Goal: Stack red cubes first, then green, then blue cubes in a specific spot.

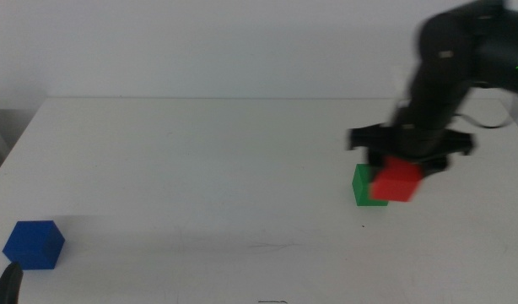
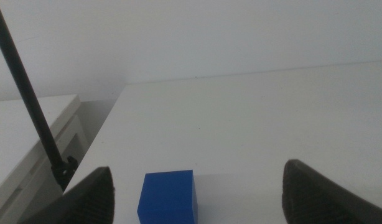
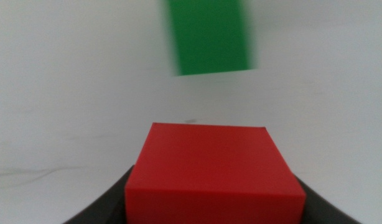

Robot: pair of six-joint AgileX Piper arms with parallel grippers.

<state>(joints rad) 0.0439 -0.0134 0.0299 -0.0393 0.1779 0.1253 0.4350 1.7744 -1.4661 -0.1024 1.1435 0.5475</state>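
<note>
**Red cube up in the right gripper, stack not yet begun**

The right gripper hung over the right side of the white table, its dark jaws closed on the small matte bright-red cube. In the middle view the cube looked clear of the surface, and the picture was blurred there. Just beside it, on its left and partly hidden behind it, sat the small matte bright-green cube, resting on the tabletop. From the right wrist view the red cube filled the space between the jaws, with the green cube ahead of it and apart.

Over by the near left corner, the small matte deep-blue cube sat alone, well away from the other two. The left gripper waited at that corner with its jaws spread wide, the blue cube lying lower than them and touched by neither.

No cube stood on another, so the task looked to be at its first step: placing red as the base. To do it well, the right gripper should carry the red cube away from the green one, pick a bare patch with room all around, lower it flat, and release only once it rests square, since a tilted base would spoil both later layers.
</note>
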